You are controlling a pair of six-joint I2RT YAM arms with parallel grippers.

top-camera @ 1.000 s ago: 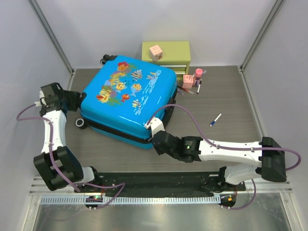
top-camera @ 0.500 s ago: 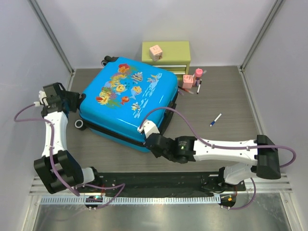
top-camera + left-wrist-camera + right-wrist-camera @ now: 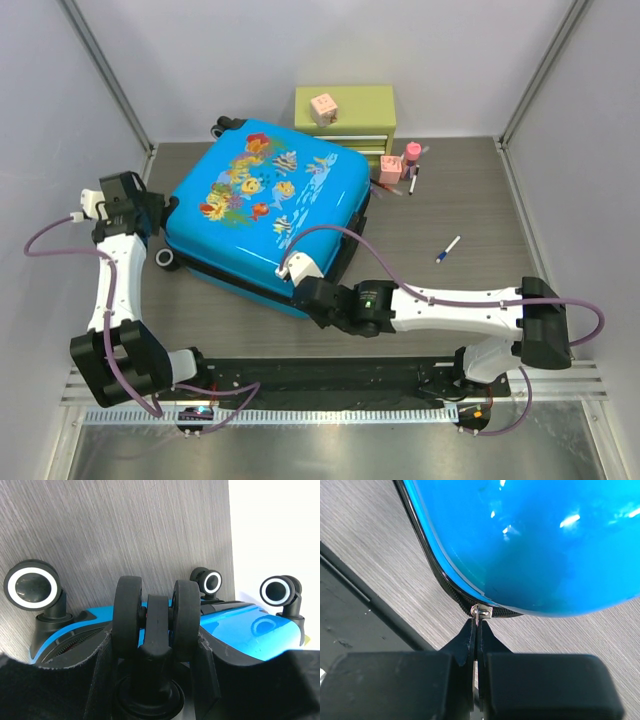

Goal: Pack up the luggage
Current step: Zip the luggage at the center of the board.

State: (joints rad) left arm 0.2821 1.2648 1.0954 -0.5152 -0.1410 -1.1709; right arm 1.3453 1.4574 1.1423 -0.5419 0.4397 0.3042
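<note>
the suitcase lies flat on the table left of centre, the left claw clasping a twin wheel to steady it, the right claw pinched on the zip pull at its near corner: zipping shut seems in hand, next a steady drag along the seam.

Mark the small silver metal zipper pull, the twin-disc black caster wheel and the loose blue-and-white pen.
small silver metal zipper pull (image 3: pixel 481 611): right wrist view, its metal tab.
twin-disc black caster wheel (image 3: pixel 127 611): left wrist view, its left disc.
slim blue-and-white pen (image 3: pixel 448 248): top external view, mid-barrel.
</note>
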